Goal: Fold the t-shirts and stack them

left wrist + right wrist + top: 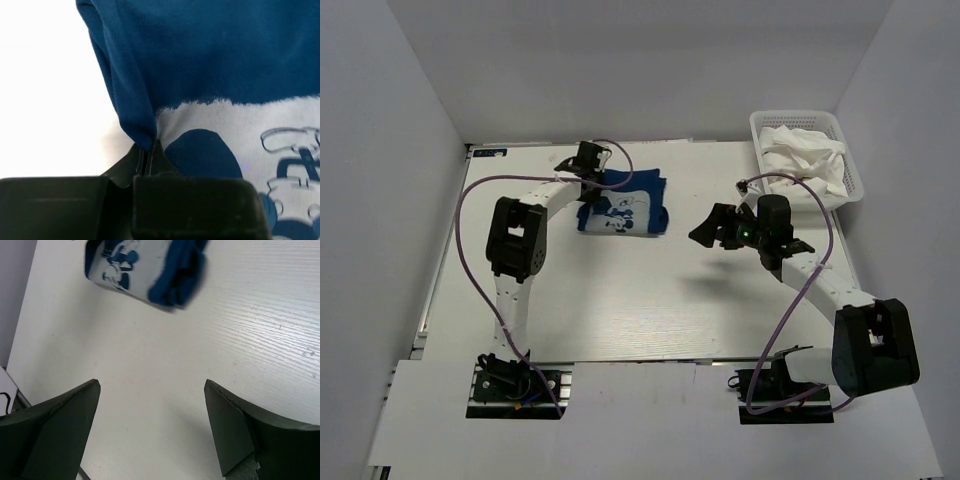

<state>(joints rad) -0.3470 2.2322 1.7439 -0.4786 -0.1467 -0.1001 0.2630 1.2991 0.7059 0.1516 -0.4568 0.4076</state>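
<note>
While the left hand (pixel 147 149) clenches a fold of the navy t-shirt (pixel 625 208) near the far edge of the surface (pixel 650 310), the right hand (pixel 150 415) hangs released, empty. At far right corner, the basket (pixel 853 190) holds the white t-shirt (pixel 802 158). Step: moving the folded navy t-shirt. Next move likely needs the whole bundle dragged to the far left corner.

Quantities on the bench (pixel 650 300):
- Shirts: two, namely one navy shirt (pixel 623 210) and one white shirt (pixel 805 158).
- Basket (pixel 790 113): one.
- Arms: two, left arm (pixel 515 245) and right arm (pixel 870 345).
- Tools: two, left tool (pixel 148 150) and right tool (pixel 152 385).
</note>
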